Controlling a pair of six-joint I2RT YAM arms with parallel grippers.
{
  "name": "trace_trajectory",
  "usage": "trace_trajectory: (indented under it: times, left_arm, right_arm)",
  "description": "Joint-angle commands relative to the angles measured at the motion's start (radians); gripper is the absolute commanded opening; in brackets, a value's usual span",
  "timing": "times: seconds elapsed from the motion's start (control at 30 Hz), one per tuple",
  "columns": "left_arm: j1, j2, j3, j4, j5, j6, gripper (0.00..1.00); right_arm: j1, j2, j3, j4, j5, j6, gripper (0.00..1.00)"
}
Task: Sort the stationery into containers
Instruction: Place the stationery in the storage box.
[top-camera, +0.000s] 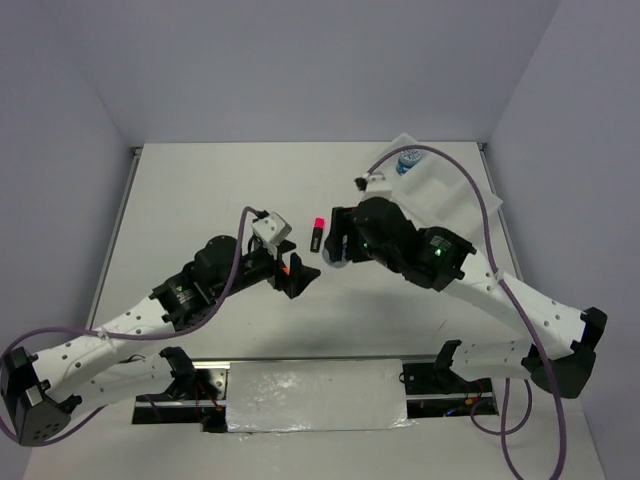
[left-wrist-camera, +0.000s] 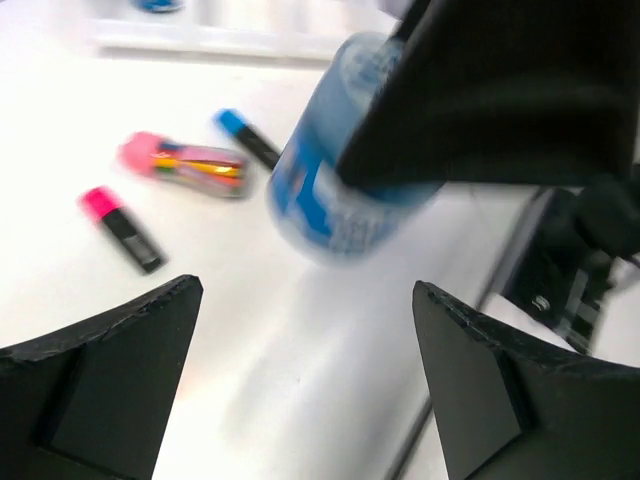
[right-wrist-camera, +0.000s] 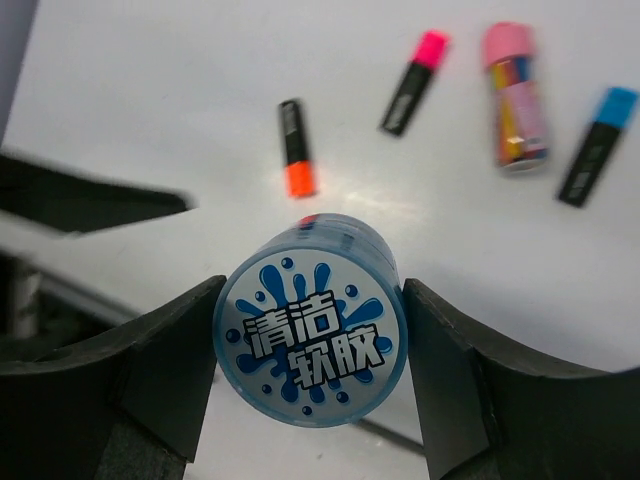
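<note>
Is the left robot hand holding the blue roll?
No, the left gripper is open and empty; the right gripper clamps the blue roll.

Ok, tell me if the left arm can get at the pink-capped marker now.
Probably yes: the left tool is open and empty, the pink-capped marker lies clear ahead; the right tool, holding the blue roll, crowds one side.

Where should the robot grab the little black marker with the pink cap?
Around the middle of the pink-capped marker, on its black barrel, coming straight down from above with the jaws across its narrow width. It lies flat on the table, with bare space along both long sides.
</note>
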Motion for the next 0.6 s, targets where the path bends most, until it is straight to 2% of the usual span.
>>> trace_trajectory:
  times: [0.0, 0.03, 0.1, 0.13, 0.17, 0.23, 0.27, 0.33, 0.4, 0.43, 0.47, 0.53, 0.57]
  left_arm:
    - [0.007, 0.007, 0.069, -0.144, -0.273, -0.133, 0.99]
    - [0.009, 0.016, 0.095, -0.184, -0.356, -0.148, 0.99]
    - [0.009, 0.047, 0.122, -0.259, -0.436, -0.205, 0.99]
    - [0.01, 0.067, 0.156, -0.346, -0.512, -0.234, 0.99]
    - [0.012, 0.078, 0.196, -0.396, -0.542, -0.301, 0.99]
    - [0.013, 0.095, 0.234, -0.526, -0.551, -0.354, 0.99]
    - [0.013, 0.092, 0.245, -0.548, -0.527, -0.365, 0.99]
    - [0.013, 0.057, 0.255, -0.574, -0.458, -0.348, 0.99]
    - [0.013, 0.023, 0.251, -0.621, -0.406, -0.337, 0.99]
    - [0.013, -0.018, 0.253, -0.641, -0.396, -0.328, 0.99]
    - [0.012, -0.038, 0.253, -0.684, -0.395, -0.3, 1.0]
    - [0.012, -0.1, 0.247, -0.721, -0.427, -0.27, 0.99]
    - [0.012, -0.12, 0.233, -0.744, -0.472, -0.259, 0.99]
  right_arm:
    - [-0.139, -0.03, 0.034, 0.038, 0.023, -0.065, 0.0]
    - [-0.212, -0.025, 0.035, 0.047, 0.007, -0.077, 0.0]
    - [-0.277, 0.007, 0.047, 0.064, -0.007, -0.114, 0.0]
    - [-0.342, 0.042, 0.052, 0.084, -0.003, -0.134, 0.0]
    - [-0.378, 0.07, 0.064, 0.123, 0.002, -0.175, 0.0]
    - [-0.486, 0.163, 0.086, 0.182, -0.012, -0.224, 0.0]
    - [-0.519, 0.199, 0.102, 0.266, -0.045, -0.276, 0.0]
    - [-0.584, 0.333, 0.154, 0.308, -0.067, -0.29, 0.0]
    - [-0.657, 0.436, 0.269, 0.343, -0.119, -0.316, 0.0]
    - [-0.674, 0.537, 0.32, 0.345, -0.132, -0.327, 0.0]
    - [-0.693, 0.588, 0.428, 0.342, -0.135, -0.351, 0.0]
    - [-0.703, 0.732, 0.548, 0.319, -0.104, -0.376, 0.0]
    - [-0.72, 0.781, 0.669, 0.293, -0.11, -0.381, 0.0]
